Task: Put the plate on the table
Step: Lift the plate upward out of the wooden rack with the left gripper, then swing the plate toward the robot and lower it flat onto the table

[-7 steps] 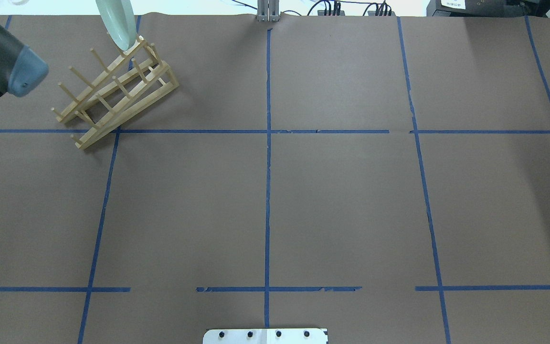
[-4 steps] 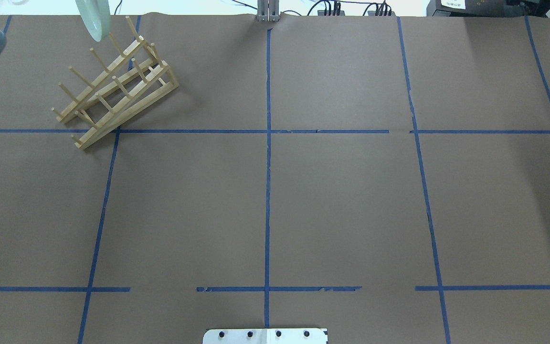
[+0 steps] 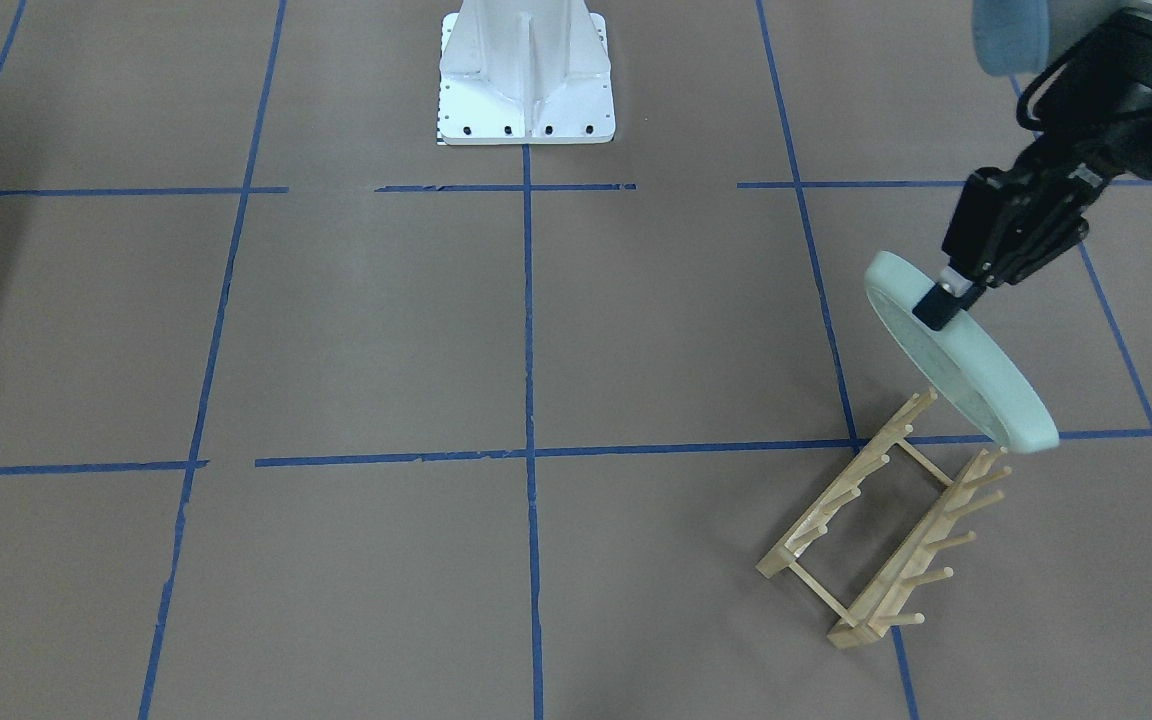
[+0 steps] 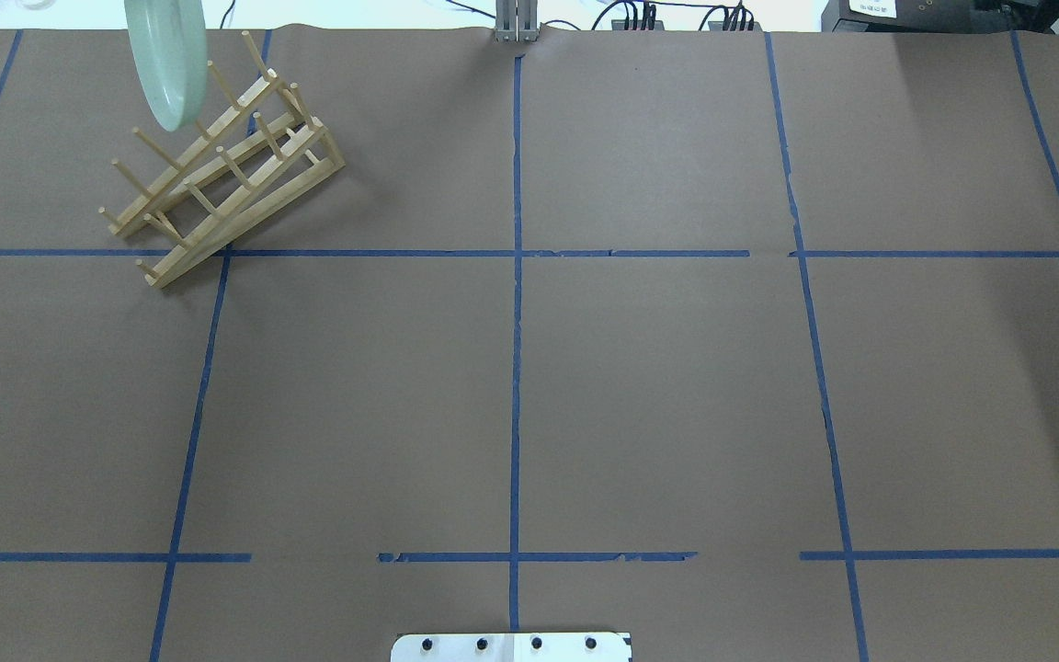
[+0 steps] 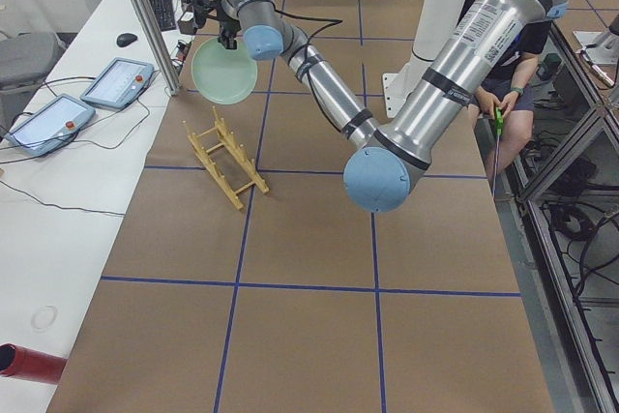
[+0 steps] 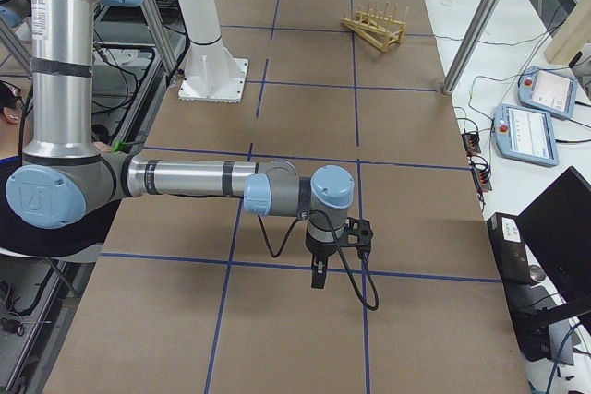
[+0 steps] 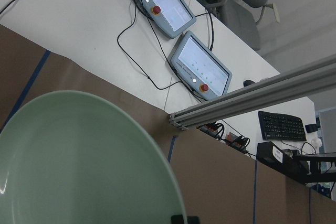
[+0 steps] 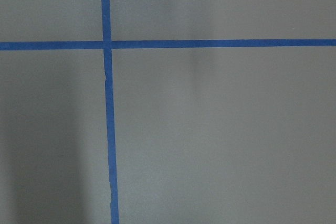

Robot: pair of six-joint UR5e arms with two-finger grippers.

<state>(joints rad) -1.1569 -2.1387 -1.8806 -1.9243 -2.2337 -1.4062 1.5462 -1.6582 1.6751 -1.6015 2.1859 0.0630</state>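
The left arm [image 3: 1116, 80] reaches over the far left corner of the brown paper-covered tabletop [image 4: 658, 386], jaws clamped on the rim of the round mint-green plate [image 3: 976, 380], which hangs tilted above the wooden peg rack [image 3: 886, 530]. The right arm [image 6: 185, 177] points down near the right edge; its jaws stand open
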